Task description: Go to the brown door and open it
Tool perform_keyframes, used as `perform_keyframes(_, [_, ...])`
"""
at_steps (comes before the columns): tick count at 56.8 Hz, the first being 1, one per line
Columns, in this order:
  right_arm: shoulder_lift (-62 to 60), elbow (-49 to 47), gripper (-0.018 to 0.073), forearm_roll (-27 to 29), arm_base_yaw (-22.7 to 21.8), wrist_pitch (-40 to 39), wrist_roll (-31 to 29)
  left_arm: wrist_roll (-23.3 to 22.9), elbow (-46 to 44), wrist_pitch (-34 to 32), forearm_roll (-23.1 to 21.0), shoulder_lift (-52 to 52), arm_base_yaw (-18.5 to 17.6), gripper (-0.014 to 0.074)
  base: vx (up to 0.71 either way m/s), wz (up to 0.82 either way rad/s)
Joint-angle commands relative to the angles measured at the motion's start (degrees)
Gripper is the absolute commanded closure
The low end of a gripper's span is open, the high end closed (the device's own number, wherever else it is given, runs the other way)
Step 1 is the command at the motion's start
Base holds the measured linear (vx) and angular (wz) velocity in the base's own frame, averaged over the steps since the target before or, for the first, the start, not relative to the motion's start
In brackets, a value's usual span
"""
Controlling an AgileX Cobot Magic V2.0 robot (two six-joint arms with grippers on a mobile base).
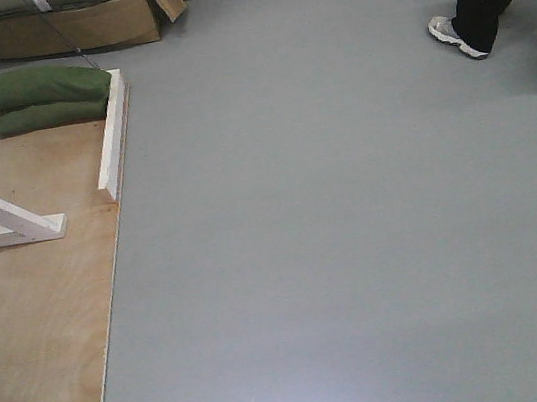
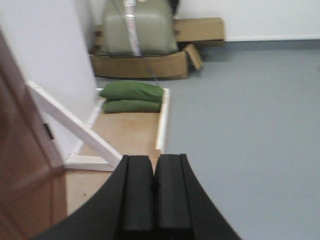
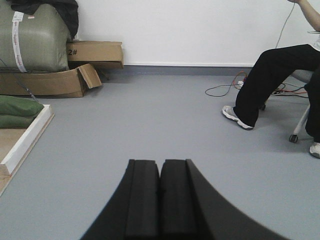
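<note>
At the far left of the left wrist view, the brown door (image 2: 22,170) looms close, the approach seemingly almost done; left gripper (image 2: 154,165) and right gripper (image 3: 160,167), jaws pressed together and empty, likely must swing toward it next

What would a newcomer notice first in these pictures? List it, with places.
Two green sandbags lie stacked at the far end of the plywood platform, beside its white rail. A seated person's black-trousered leg and white shoe rest on the grey floor at far right. In the left wrist view, the brown door fills the near left edge, blurred.
</note>
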Motion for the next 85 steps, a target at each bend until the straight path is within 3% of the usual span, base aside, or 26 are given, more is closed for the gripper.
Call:
perform_keyframes(1, [-0.64, 0.34, 0.0559, -0.25, 0.12, -4.31, -0.31, -0.37, -5.76, -4.04, -0.30, 4.05, 4.03, 0.0603, 0.00, 0.00])
perform_keyframes(16, [-0.64, 0.34, 0.0559, -0.25, 0.12, -4.31, -0.31, -0.37, -17.38, -7.02, -0.30, 9.28, 14.84, 0.0603, 0.00, 0.00])
perform_keyframes(33, [-0.64, 0.34, 0.0559, -0.25, 0.12, -4.31, -0.31, -0.37, -33.44, -25.58, -0.36, 19.30, 26.15, 0.0603, 0.00, 0.00])
perform_keyframes(38, [-0.64, 0.34, 0.0559, -0.25, 0.12, -4.31, -0.31, -0.37, -38.22, -27.61, -1.39, 23.39, 29.22, 0.0603, 0.00, 0.00])
perform_keyframes(47, [-0.64, 0.34, 0.0559, -0.25, 0.12, -4.31, -0.31, -0.37, -45.31, -27.65, -10.40, 29.18, 34.63, 0.0603, 0.00, 0.00])
perform_keyframes(53, [-0.64, 0.34, 0.0559, -0.25, 0.12, -4.31, -0.31, -0.37, -47.01, -29.10, -19.78, 31.64, 38.10, 0.0603, 0.00, 0.00])
perform_keyframes(55, [-0.64, 0.34, 0.0559, -0.25, 0.12, -4.31, -0.31, -0.37, -47.01, -31.00, -24.36, 32.29, 39.12, 0.0603, 0.00, 0.00])
perform_keyframes(68, [-0.64, 0.34, 0.0559, -0.25, 0.12, -4.31, -0.31, -0.31, -47.01, -43.01, -43.04, 36.11, 43.63, 0.0603, 0.00, 0.00])
perform_keyframes(79, [-0.64, 0.34, 0.0559, -0.25, 0.12, -4.31, -0.31, -0.31, -47.01, -53.54, -53.10, 41.41, 47.38, 0.0603, 0.00, 0.00])
perform_keyframes(85, [-0.64, 0.34, 0.0559, -0.25, 0.12, -4.31, -0.31, -0.26, -47.01, -55.05, -58.04, 44.16, 49.58, 0.0603, 0.00, 0.00])
